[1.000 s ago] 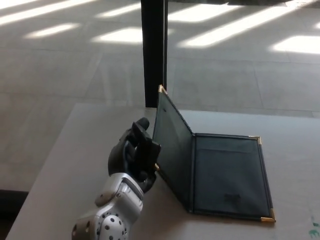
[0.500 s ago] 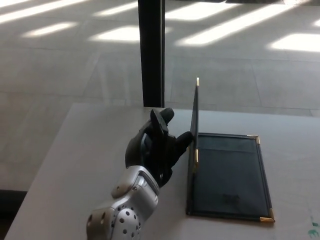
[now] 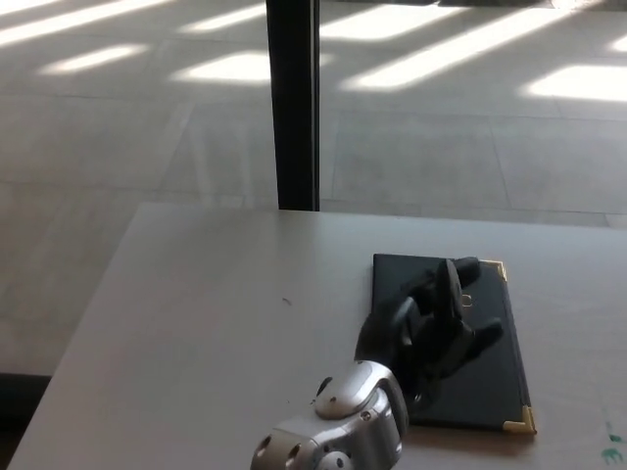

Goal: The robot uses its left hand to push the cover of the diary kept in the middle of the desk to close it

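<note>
Diary, a flat black leather-look book with gold corners (image 3: 490, 392), now lies closed right of desk centre; its cover stood upright 0.5 s ago. Left hand (image 3: 431, 328) rests spread on it, holding nothing, so closing looks done.

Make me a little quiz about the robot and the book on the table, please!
1. True or false: the diary is lying shut.
2. Which hand rests on the diary: A left, B right?
3. Fill in: the diary's corners are ____ coloured.

Key: 1 true, it lies flat on the desk. 2 A, the left hand lies on its cover, fingers spread. 3 gold.
</note>
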Tool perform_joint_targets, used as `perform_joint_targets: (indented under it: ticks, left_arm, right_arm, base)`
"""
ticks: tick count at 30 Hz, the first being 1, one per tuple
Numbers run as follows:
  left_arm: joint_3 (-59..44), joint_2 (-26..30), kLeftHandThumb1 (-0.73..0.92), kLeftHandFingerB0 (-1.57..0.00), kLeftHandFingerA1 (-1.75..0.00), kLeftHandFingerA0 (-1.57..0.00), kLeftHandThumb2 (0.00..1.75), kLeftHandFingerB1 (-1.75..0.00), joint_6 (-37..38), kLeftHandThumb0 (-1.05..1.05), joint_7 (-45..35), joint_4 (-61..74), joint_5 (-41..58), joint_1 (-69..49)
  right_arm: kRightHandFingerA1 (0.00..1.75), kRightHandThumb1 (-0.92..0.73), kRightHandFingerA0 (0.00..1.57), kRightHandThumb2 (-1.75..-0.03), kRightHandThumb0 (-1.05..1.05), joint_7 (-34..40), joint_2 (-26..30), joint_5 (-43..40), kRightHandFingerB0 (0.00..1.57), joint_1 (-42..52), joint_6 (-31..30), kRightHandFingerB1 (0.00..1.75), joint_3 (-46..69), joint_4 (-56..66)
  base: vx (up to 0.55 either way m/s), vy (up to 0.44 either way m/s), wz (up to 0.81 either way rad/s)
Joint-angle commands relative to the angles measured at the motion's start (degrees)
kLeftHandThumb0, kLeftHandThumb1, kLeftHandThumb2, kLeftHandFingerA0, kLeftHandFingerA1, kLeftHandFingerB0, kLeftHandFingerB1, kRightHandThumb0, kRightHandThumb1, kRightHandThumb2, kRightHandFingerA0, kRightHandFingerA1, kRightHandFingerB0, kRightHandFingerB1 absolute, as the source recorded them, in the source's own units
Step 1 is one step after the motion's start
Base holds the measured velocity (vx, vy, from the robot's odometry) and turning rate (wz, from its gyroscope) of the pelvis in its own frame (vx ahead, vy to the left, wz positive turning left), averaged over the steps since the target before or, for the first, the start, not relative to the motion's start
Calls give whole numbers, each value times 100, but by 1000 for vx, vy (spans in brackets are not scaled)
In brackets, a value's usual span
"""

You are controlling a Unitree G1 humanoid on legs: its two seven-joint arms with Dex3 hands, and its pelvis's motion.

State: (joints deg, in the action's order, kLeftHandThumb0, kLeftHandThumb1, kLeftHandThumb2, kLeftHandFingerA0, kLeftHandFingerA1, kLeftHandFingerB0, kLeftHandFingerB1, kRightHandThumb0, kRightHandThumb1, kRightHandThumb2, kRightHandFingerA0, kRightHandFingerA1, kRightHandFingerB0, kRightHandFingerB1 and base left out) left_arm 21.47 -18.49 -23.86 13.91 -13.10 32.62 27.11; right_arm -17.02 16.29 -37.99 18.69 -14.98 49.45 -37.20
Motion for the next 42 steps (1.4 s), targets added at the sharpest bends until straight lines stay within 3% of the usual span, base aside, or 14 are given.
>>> perform_joint_targets:
  ticks: [1, 2, 19, 21, 24, 31, 33, 34, 35, 36, 39, 40, 41, 42]
  left_arm:
    - [1045, -2038, 80, -7, -57, -32, 125, -44, 771, -78, -316, -812, -437, 48]
    - [1070, -1929, 92, -24, -49, -32, 88, -44, 816, -88, -301, -914, -486, -81]
    - [-1765, -12, 92, -33, -46, -41, 82, -43, 186, -94, 135, 1372, 682, 1930]
    - [-2631, 1003, 92, -21, -49, -27, 78, -43, 29, -96, -50, 2079, 1393, 1983]
    - [-3121, 1492, 92, -24, -54, -28, 83, -47, -35, -98, -85, 2263, 1578, 1966]
    - [-4893, 2652, 92, -20, -56, -23, 79, -48, -133, -97, 83, 2785, 2267, 801]
    - [-5402, 3046, 80, -14, -57, -18, 116, -51, -224, -95, -79, 2632, 2066, 82]
    - [-5560, 3194, 92, -11, -54, -15, 83, -45, -208, -97, -354, 2505, 1984, -234]
    - [-5681, 3257, 81, -16, -56, -15, 113, -52, -223, -96, -400, 2445, 1944, -433]
    - [-5846, 3302, 92, -13, -53, -14, 85, -47, -227, -95, -425, 2374, 1903, -714]
    - [-6301, 3414, 92, -16, -54, -17, 78, -48, -204, -96, -692, 2050, 1923, -1418]
    - [-6517, 3562, 71, -8, -57, -18, 119, -50, -40, -91, -936, 1645, 1601, -1935]
    - [-6526, 3556, 71, -8, -57, -18, 119, -50, -39, -91, -937, 1652, 1617, -1952]
    - [-6736, 3637, 92, -17, -45, -23, 78, -40, 36, -96, -927, 1310, 1399, -2363]
  right_arm:
    - [68, -92, 37, -72, -86, 138, 162, 58, 34, 104, -128, 50, -62, 270]
    - [66, -92, 38, -70, -85, 92, 189, 52, 36, 74, -110, 48, -57, 165]
    - [70, -92, 36, -74, -87, 29, 118, 79, 33, 297, -2, 54, -122, 257]
    - [71, -92, 35, -75, -86, -3, 162, 170, 33, 298, 191, 56, -145, 99]
    - [68, -92, 40, -73, -83, 30, 191, 206, 38, 253, 278, 54, -150, -66]
    - [67, -92, 46, -72, -86, 99, 236, 361, 40, 281, 358, 51, -235, -126]
    - [67, -92, 38, -73, -87, -42, 210, 230, 34, 333, 288, 50, -166, -51]
    - [66, -92, 39, -72, -85, -21, 206, 226, 36, 348, 263, 52, -157, -23]
    - [67, -92, 40, -71, -87, -11, 213, 223, 36, 346, 244, 52, -151, -28]
    - [67, -92, 41, -71, -86, -34, 247, 235, 39, 321, 273, 55, -147, -109]
    - [68, -78, 43, -90, -91, 67, 266, 257, 38, 281, 220, 57, -150, -69]
    - [67, -92, 44, -72, -85, 163, 223, 271, 41, 275, 238, 53, -139, 0]
    - [67, -92, 44, -72, -85, 170, 244, 277, 41, 259, 222, 53, -140, 12]
    - [67, -92, 40, -72, -84, 147, 245, 232, 40, 247, 189, 55, -112, 28]
  base:
    - [0, 0, 0]
    - [0, 0, 0]
    - [0, 0, 0]
    - [0, 0, 0]
    - [0, 0, 0]
    - [0, 0, 0]
    - [0, 0, 0]
    - [0, 0, 0]
    - [0, 0, 0]
    - [0, 0, 0]
    - [0, 0, 0]
    - [0, 0, 0]
    - [0, 0, 0]
    - [0, 0, 0]
